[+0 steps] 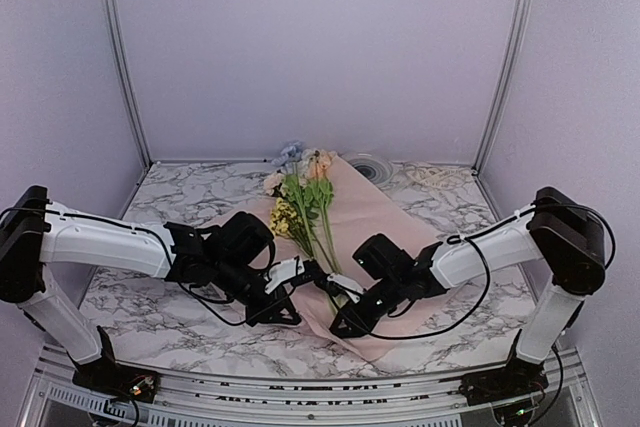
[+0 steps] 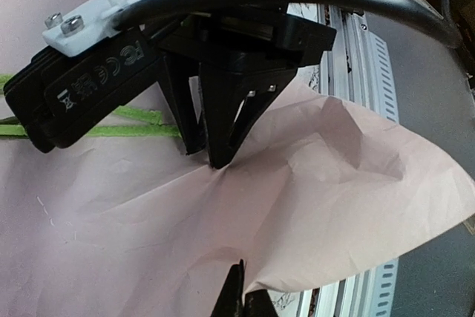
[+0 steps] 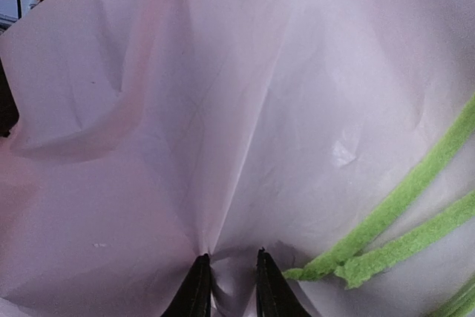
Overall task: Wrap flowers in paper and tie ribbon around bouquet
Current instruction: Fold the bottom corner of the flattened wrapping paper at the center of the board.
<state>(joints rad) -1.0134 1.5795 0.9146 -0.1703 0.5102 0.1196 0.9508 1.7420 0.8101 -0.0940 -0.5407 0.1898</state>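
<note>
Pink paper (image 1: 395,217) is lying cornerwise on the marble table (image 1: 180,187) in the overhead view; the flowers (image 1: 305,202) are resting along its middle, blooms toward the back wall and stems toward the arms, likely so that the sides can be folded over them; the left gripper (image 1: 278,309) and right gripper (image 1: 345,319) are working close together at the near, stem end, where a cone would be narrowest; a round plate (image 1: 368,165) is sitting just beyond the paper's far corner.

From the left wrist, the left gripper (image 2: 241,295) is showing its fingertips pressed together on the near edge of the paper (image 2: 334,183), holding that flap raised above the frame rail (image 2: 375,64); I judge this grip is meant for carrying the flap across; the right gripper (image 2: 211,157) is pointing down into the sheet beside the green stems (image 2: 126,130), jaws narrowed.

From the right wrist, the right gripper (image 3: 230,287) is holding its jaws apart at the paper (image 3: 223,109), with creases fanning out from between its tips; the stems (image 3: 401,198) are lying just to one side, untouched.
</note>
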